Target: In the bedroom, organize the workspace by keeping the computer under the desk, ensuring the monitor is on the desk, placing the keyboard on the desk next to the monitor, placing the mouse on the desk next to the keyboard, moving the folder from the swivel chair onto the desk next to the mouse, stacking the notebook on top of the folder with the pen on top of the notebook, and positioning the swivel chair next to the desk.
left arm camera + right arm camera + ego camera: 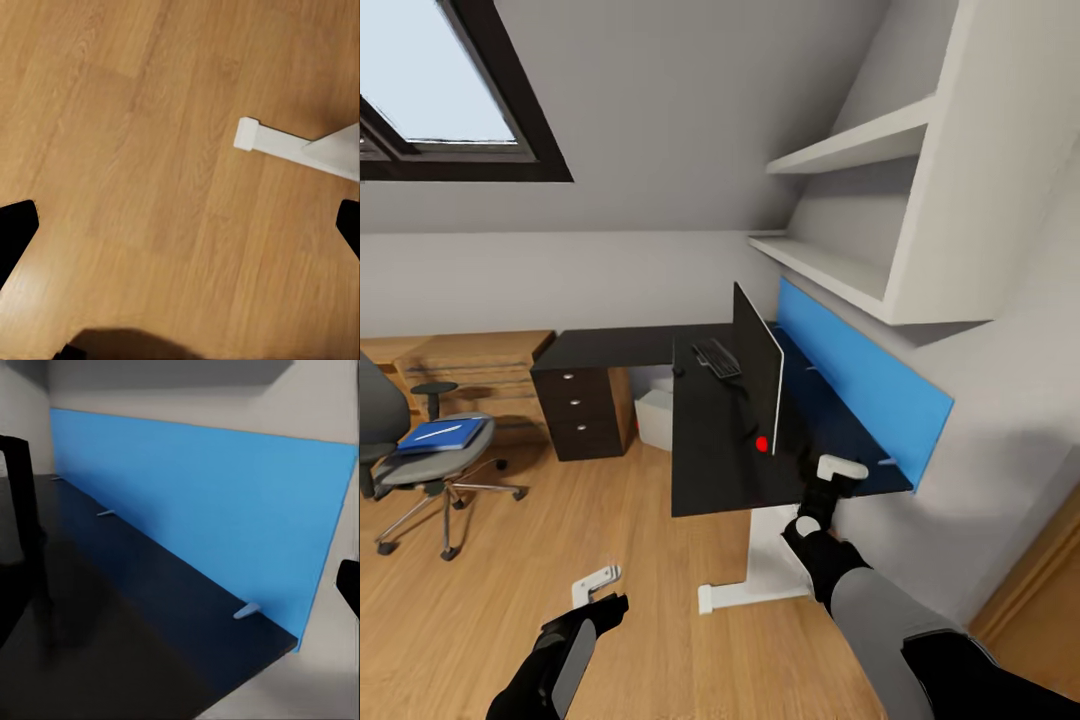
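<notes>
Desk point(710, 460): L-shaped, glossy black top, black drawers with round knobs, white leg; its long arm runs away from the robot along the blue wall panel point(870, 385).

Monitor point(758, 375): wide black flat screen seen nearly edge-on, standing on the desk. Keyboard point(717, 358): slim, dark, lying on the desk just beyond the monitor.

Swivel chair point(420, 455): grey padded seat, black frame, chrome star base on castors, well apart from the desk on the wooden floor point(150, 150). Folder point(442, 434): flat, bright blue, on the chair seat, with a thin pale stick, likely the pen point(444, 432), on it.

Right gripper point(838, 468): over the desk's near corner beside the wall panel, holding nothing; how wide it stands cannot be told. Left gripper point(600, 590): low over the floor, fingers spread, empty.

Key relation: the folder lies far to the left of both grippers; the left arm is the nearer, and the base would probably have to turn toward the chair.
</notes>
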Robot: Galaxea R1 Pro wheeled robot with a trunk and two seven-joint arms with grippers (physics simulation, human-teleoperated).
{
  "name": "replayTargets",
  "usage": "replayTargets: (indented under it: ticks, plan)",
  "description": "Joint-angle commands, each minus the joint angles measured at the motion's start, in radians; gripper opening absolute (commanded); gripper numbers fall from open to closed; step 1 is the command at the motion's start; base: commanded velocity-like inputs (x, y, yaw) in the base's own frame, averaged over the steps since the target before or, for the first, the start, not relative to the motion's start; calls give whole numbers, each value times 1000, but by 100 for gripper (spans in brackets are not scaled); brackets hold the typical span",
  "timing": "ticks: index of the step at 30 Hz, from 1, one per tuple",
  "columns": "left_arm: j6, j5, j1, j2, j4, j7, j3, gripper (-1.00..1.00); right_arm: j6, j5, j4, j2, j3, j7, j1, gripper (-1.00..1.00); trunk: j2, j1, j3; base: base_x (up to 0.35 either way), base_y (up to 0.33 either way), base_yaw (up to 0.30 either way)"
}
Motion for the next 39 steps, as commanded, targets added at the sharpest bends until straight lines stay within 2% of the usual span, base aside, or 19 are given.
replayTargets:
  ticks: [1, 5, 6, 9, 13, 16, 17, 18, 21, 22, 26, 29, 31, 34, 35, 36, 39]
  plan:
    - [4, 11, -1, 0, -2, 5, 2, 100, 1, 6, 9, 0, 3, 5, -1, 100, -2, 0, -2, -333, -8, 0]
    - [4, 10, -1, 2, -2, 3, 3, 100, 1, 6, 27, 0, 0, 75, -1, 100, -2, 0, -2, -334, -3, 0]
    - [4, 11, -1, 3, 15, 4, 4, 100, 0, 6, 69, 0, -2, 106, -1, 100, -2, 0, -2, -335, -1, 0]
    - [3, 10, -1, 7, 60, 2, 5, 100, -4, 6, 121, -3, -2, 118, -1, 100, -2, 0, -2, -335, 0, 0]
    - [1, 9, 0, 21, 131, 2, 5, 100, -68, 5, 199, -5, -3, 122, 4, 100, -2, 0, -2, -335, 0, 0]
    - [-5, 8, 0, 24, 183, 0, 5, 100, -154, 3, 254, -7, -4, 121, 27, 100, -2, 0, -2, -335, 0, 0]
    - [-21, 8, -1, 26, 222, -1, 5, 100, -221, 3, 279, -8, -4, 120, 53, 100, -2, 0, -2, -335, 0, 0]
    - [-42, 8, -1, 29, 248, -2, 5, 100, -255, 3, 288, -10, -4, 119, 74, 100, -2, 0, -2, -335, 0, 0]
    - [-102, 7, -1, 43, 303, -3, 5, 100, -292, 3, 298, -12, -4, 119, 121, 100, -2, 0, -2, -319, 0, 0]
    - [-145, 6, -1, 55, 336, -4, 4, 100, -306, 3, 302, -13, -4, 120, 153, 100, -2, 0, -2, -159, 0, 0]
    - [-191, 4, -1, 68, 416, -4, 3, 100, -321, 2, 307, -16, -4, 121, 231, 100, -2, 0, -2, -62, 0, 0]
    - [-198, 3, -1, 73, 464, -3, 3, 100, -323, 2, 308, -23, -4, 123, 266, 100, 19, -12, 7, -15, 0, 0]
    - [-199, 3, -1, 75, 485, -3, 3, 100, -323, 2, 309, -26, -4, 123, 275, 100, 33, -19, 13, -6, 0, 0]
    - [-213, 2, -1, 82, 568, -2, 1, 100, -322, 1, 312, -37, -5, 124, 305, 100, 54, -31, 23, -2, 0, 0]
    - [-213, 2, -1, 82, 568, -2, 1, 100, -322, 1, 312, -37, -5, 124, 305, 100, 58, -33, 25, -1, 0, 0]
    - [-298, -4, -1, 90, 641, -3, 0, 100, -321, 1, 313, -43, -5, 128, 327, 100, 58, -33, 25, 0, 0, 0]
    - [-432, -47, -1, 94, 723, -3, 0, 100, -318, 0, 314, -54, -5, 175, 354, 100, 58, -33, 25, 0, 0, 0]
